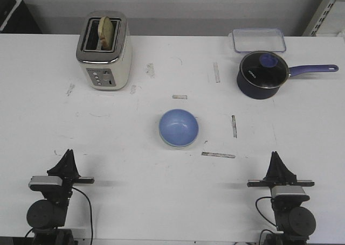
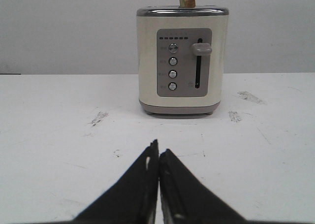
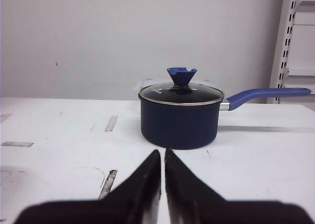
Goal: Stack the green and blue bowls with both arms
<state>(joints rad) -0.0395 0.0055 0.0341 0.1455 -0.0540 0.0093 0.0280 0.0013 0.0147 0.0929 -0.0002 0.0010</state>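
The blue bowl [image 1: 178, 126] sits in the middle of the table, nested in the green bowl [image 1: 173, 145], of which only a thin pale rim shows under its near edge. My left gripper [image 1: 68, 154] rests shut and empty near the table's front left, well away from the bowls. My right gripper [image 1: 275, 157] rests shut and empty near the front right. In the left wrist view the left gripper [image 2: 158, 151] has its jaws together, and in the right wrist view the right gripper [image 3: 163, 153] has its jaws nearly touching. Neither wrist view shows the bowls.
A cream toaster [image 1: 104, 51] holding a bread slice stands at the back left and faces the left wrist camera [image 2: 183, 61]. A navy saucepan [image 1: 262, 74] with a glass lid stands at the back right, also in the right wrist view [image 3: 179, 115]. A clear plastic container [image 1: 259, 40] lies behind it.
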